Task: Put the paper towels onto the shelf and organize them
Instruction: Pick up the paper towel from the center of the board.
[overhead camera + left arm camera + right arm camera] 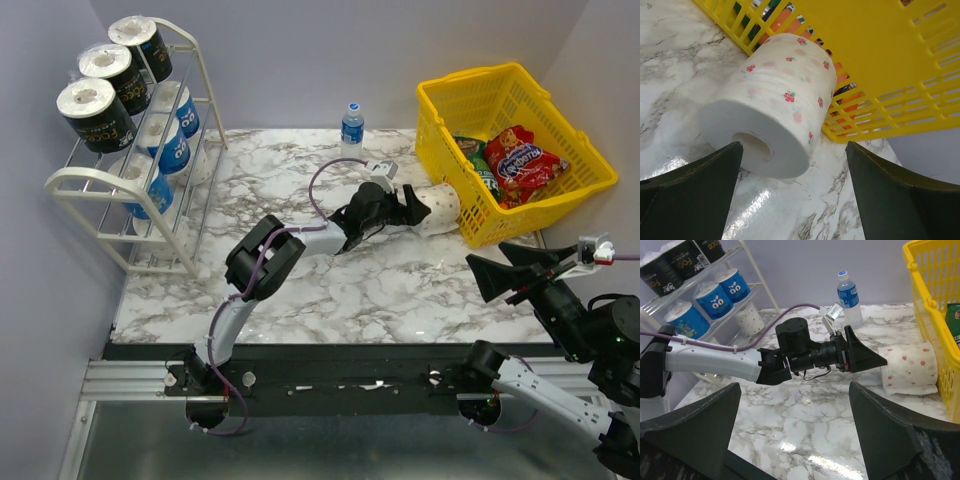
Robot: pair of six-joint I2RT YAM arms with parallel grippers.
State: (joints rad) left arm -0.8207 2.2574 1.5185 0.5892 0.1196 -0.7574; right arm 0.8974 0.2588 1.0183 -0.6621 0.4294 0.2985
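We found the last loose roll, the white dotted paper towel roll (780, 95), lying on its side on the marble table (300, 290), pressed against the near wall of the yellow basket (530, 215). The left gripper (412, 208) had its fingers spread wide on either side of the roll's open end, clamped on nothing. The right gripper (493, 265) hung over the table's near right edge, jaws apart and empty. On the shelf (55, 182) at the far left, black rolls (95, 110) filled the top tier and blue rolls (170, 140) sat below them. We judged the basket to be the main hazard. With the roll touching its lattice, the far finger could snag a slot or shove the basket as the jaws closed. The roll also looked nearly as wide as the gap, so an off-centre approach might nudge it into rolling away. A hard squeeze could crush the soft paper and loosen the hold.
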